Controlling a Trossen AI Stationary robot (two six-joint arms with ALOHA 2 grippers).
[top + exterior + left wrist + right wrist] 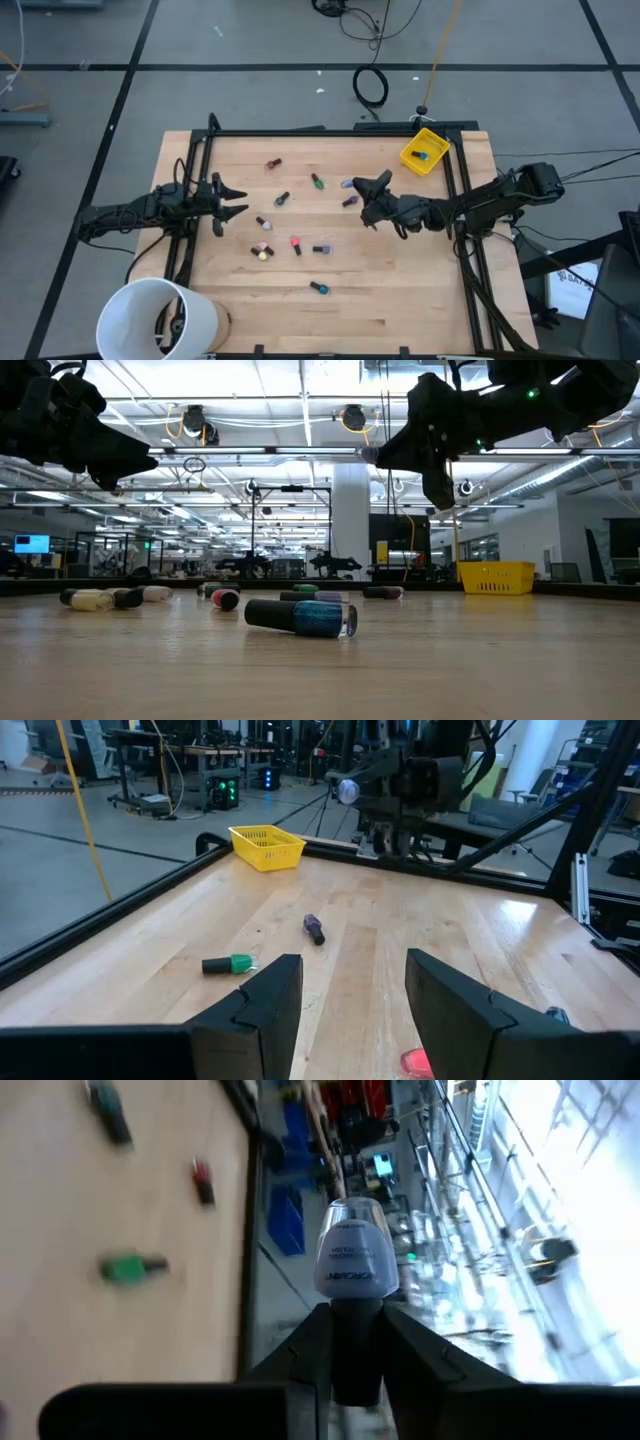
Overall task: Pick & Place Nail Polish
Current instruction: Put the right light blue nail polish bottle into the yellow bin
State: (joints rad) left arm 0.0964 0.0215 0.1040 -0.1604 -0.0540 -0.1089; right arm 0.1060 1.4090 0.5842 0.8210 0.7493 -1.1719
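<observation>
Looks like a big open robotics lab or industrial workspace. Past the wooden table [400, 300] you can see a high ceiling with exposed pipes and strip lights [300, 455], a white column [350, 520], rows of other black-framed rigs [290, 525], monitors [30, 544], and cables [372, 85] on a grey floor [250, 35].

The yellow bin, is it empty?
No, the high view shows a blue bottle lying inside the yellow bin at the table's far right corner.

Bright overhead lighting, blurred right-wrist background
</observation>
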